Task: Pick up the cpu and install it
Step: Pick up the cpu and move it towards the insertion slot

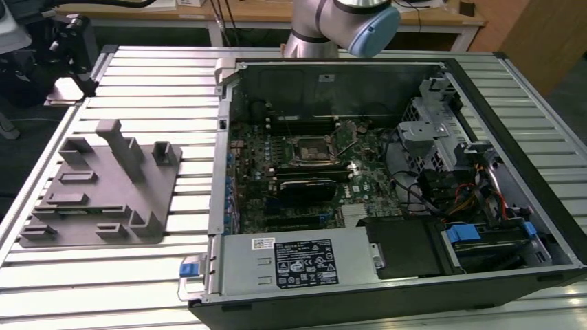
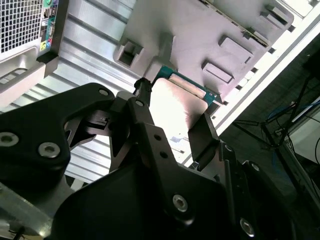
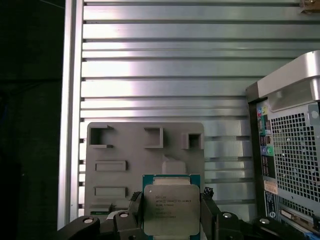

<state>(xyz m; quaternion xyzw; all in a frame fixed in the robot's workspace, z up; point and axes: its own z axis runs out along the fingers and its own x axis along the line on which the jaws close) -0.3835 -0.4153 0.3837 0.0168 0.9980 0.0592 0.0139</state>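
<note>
In both wrist views my gripper (image 3: 171, 212) is shut on the cpu (image 3: 170, 200), a flat square chip with a silvery metal top and a thin green rim. One black finger (image 3: 134, 204) presses each side of it. The chip hangs above the grey fixture block (image 3: 145, 150), well off its surface. In the second wrist view the cpu (image 2: 175, 102) shines between the fingers (image 2: 202, 132) of the gripper (image 2: 172, 120). In the exterior view the black-framed socket (image 1: 312, 151) sits in the middle of the motherboard, and the fixture block (image 1: 101, 185) lies at the exterior view's left.
The open computer case (image 1: 385, 179) lies on the slatted metal table (image 1: 165, 75), with drive bays, cables and a power supply (image 1: 293, 261) inside. Its rear panel (image 3: 292, 165) stands well away from the gripper. The arm's base (image 1: 339, 24) rises behind the case.
</note>
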